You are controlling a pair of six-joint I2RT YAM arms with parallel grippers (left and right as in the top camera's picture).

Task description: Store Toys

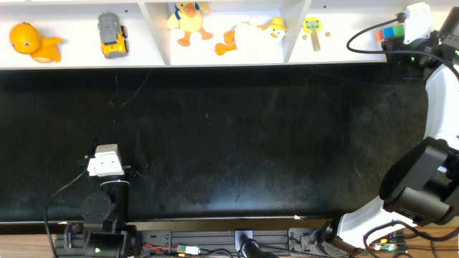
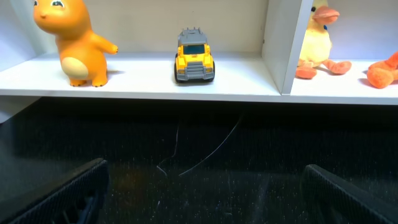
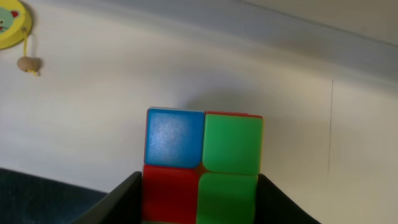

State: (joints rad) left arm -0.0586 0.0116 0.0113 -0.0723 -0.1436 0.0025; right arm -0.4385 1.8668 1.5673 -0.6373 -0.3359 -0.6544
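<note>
Black mat (image 1: 251,143), white shelf (image 1: 79,59) along its far edge, top view. Left wrist: left gripper (image 2: 202,193) spread, empty, over mat. Right wrist: right gripper (image 3: 200,198) pinching colour cube (image 3: 202,155) over shelf's end bay. Risk: released near the front lip, cube could tumble off.
</note>
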